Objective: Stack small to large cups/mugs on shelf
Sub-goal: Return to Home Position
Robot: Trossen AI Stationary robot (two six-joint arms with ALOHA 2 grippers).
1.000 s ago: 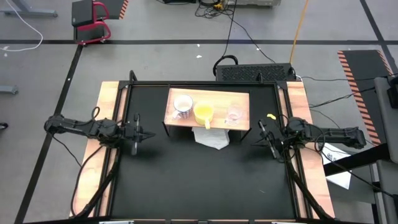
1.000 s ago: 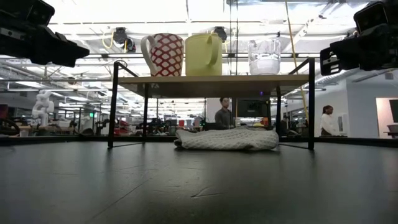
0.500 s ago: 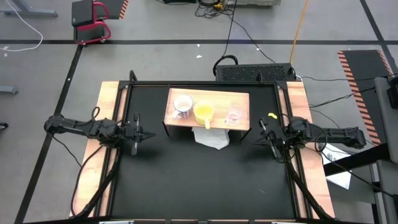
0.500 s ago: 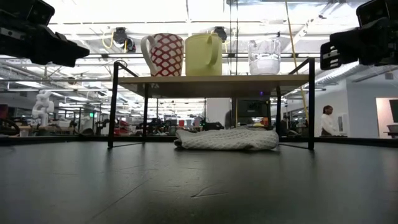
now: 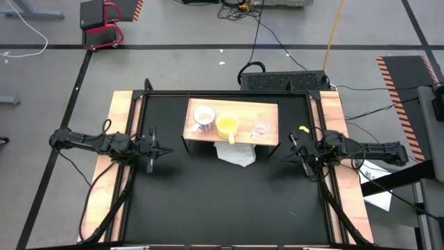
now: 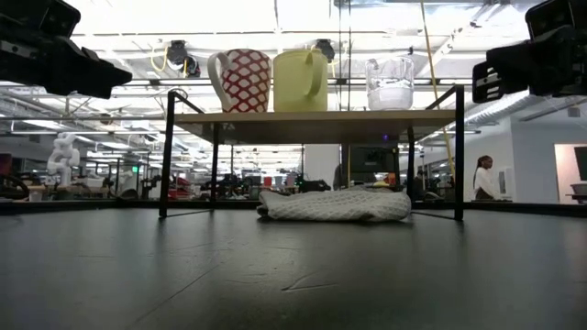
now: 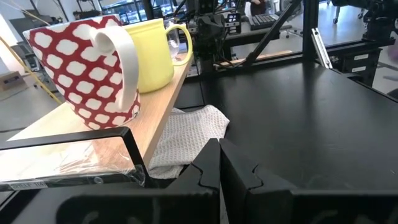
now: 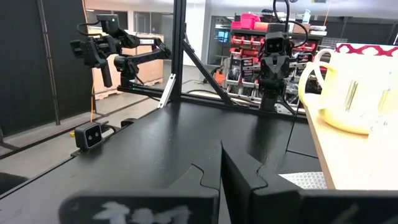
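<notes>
**A:** Entry one, the arms?

**B:** Left gripper [image 5: 154,149]: its arm lies low and level over the left side of the table [image 5: 222,201]. The fingers point inward, pressed together, and hold nothing. Right gripper [image 5: 297,149]: mirrored pose on the right side, fingers likewise together and empty. The two face each other, well apart.

**A:** Entry two, the task's things?

**B:** Shelf [image 5: 243,110]: stands between the two grippers, set toward the far side from both fingertips.
- All three vessels stand upright in a row on its top.
- Red-and-white mug [image 5: 203,118]: nearest the left gripper.
- Yellow mug [image 5: 227,126]: in the middle, just beside the red-and-white mug. I cannot tell whether they touch.
- Clear glass cup [image 5: 261,128]: nearest the right gripper, apart from the yellow mug.
- Neither gripper touches any of them.

**A:** Entry three, other things, obstructions?

**B:** White cloth [image 5: 236,154]: crumpled on the table, partly under the shelf's near edge and partly out from it. It lies about midway between the two sets of fingertips. A person [image 6: 481,177] stands in the room beyond the table, past the right gripper's side.
</notes>
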